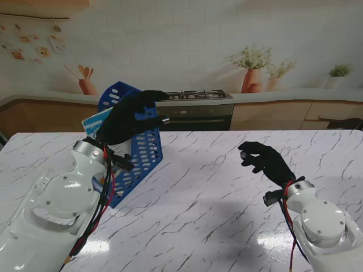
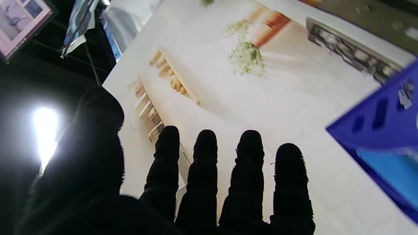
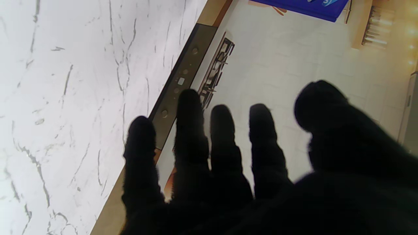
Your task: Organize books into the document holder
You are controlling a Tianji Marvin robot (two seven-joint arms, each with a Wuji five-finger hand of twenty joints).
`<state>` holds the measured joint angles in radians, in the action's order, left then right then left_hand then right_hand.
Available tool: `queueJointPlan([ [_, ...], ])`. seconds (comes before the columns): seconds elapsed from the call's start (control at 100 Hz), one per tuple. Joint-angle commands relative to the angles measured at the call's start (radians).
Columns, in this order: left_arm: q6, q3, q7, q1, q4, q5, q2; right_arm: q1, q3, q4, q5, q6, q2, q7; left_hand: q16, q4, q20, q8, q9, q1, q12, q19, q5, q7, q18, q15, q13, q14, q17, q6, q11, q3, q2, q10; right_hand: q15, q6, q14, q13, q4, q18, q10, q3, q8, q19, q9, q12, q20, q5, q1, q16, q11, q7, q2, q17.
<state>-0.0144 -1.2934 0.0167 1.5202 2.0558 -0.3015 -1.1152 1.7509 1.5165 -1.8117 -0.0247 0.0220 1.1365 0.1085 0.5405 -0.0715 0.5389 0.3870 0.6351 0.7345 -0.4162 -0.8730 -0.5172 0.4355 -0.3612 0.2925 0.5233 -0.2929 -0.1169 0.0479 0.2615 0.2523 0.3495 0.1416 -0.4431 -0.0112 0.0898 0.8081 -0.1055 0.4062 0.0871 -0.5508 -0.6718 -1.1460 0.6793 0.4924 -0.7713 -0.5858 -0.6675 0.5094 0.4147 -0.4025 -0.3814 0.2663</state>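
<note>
A blue perforated document holder [image 1: 142, 150] stands on the left side of the marble table [image 1: 204, 187], leaning a little. A light blue book [image 1: 95, 121] sticks up out of it. My left hand [image 1: 126, 118], black-gloved, hovers over the holder's top with its fingers spread and nothing in it; the left wrist view shows the fingers [image 2: 205, 176] apart and the holder's blue wall [image 2: 382, 130] with the book [image 2: 392, 176] beside them. My right hand [image 1: 265, 160] hangs above the table's right half, fingers loosely apart and holding nothing. The right wrist view shows its fingers [image 3: 222, 150] over the table edge.
The marble table stretches wide between the two hands. Behind its far edge runs a kitchen backdrop with an oven and hob [image 1: 195, 107] and potted plants [image 1: 252, 68]. My left forearm [image 1: 68, 198] covers the holder's near corner.
</note>
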Motion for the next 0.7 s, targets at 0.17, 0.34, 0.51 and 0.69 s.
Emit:
queueJointPlan([
  [0.17,0.077,0.073,0.019,-0.013,-0.093,0.081,-0.022,0.016,0.0,0.012,-0.015,-0.015,0.005,0.003,0.026,0.032,0.038,-0.001,0.023,0.026,-0.015,-0.088,-0.01,0.006,-0.021,0.037,0.02,-0.023,-0.004,0.015,0.021,-0.044,-0.043,-0.003,0.002,0.005,-0.006,0.015,0.029,0.062,-0.006,-0.012,-0.028,-0.008,0.009,0.003,-0.001,-0.027,0.016,-0.007,-0.004,0.021,-0.002,0.002],
  [0.34,0.111,0.106,0.031,-0.018,-0.169,0.143,-0.024,0.022,-0.003,0.017,-0.02,-0.021,0.006,0.003,0.029,0.033,0.038,0.002,0.034,0.033,-0.018,-0.089,-0.015,0.014,-0.017,0.044,0.02,-0.026,0.008,0.013,0.029,-0.046,-0.043,-0.013,-0.004,0.005,-0.015,0.013,0.027,0.051,-0.01,-0.003,-0.029,-0.013,0.005,0.007,-0.001,-0.03,0.011,-0.003,0.006,0.018,0.008,0.006],
  [0.51,0.122,0.123,0.035,-0.015,-0.243,0.225,-0.032,0.027,-0.015,0.026,-0.031,-0.027,0.006,0.006,0.031,0.034,0.039,0.005,0.051,0.042,-0.019,-0.09,-0.028,0.024,-0.019,0.047,0.023,-0.036,0.017,0.01,0.033,-0.045,-0.038,-0.019,-0.008,0.013,-0.017,0.006,0.03,0.044,-0.009,0.019,-0.056,-0.014,0.001,0.01,0.001,-0.044,-0.003,-0.002,0.021,-0.017,0.02,0.005],
  [0.69,0.123,0.132,0.07,-0.023,-0.318,0.291,-0.032,0.024,-0.036,0.038,-0.036,-0.045,0.004,0.011,0.033,0.035,0.041,0.006,0.052,0.052,-0.02,-0.091,-0.026,0.03,-0.018,0.051,0.02,-0.036,0.026,0.012,0.036,-0.041,-0.039,-0.016,-0.008,0.009,-0.013,0.001,0.017,0.049,-0.006,0.035,-0.079,-0.002,0.002,0.013,0.007,-0.052,-0.018,-0.004,0.03,-0.042,0.014,-0.003],
])
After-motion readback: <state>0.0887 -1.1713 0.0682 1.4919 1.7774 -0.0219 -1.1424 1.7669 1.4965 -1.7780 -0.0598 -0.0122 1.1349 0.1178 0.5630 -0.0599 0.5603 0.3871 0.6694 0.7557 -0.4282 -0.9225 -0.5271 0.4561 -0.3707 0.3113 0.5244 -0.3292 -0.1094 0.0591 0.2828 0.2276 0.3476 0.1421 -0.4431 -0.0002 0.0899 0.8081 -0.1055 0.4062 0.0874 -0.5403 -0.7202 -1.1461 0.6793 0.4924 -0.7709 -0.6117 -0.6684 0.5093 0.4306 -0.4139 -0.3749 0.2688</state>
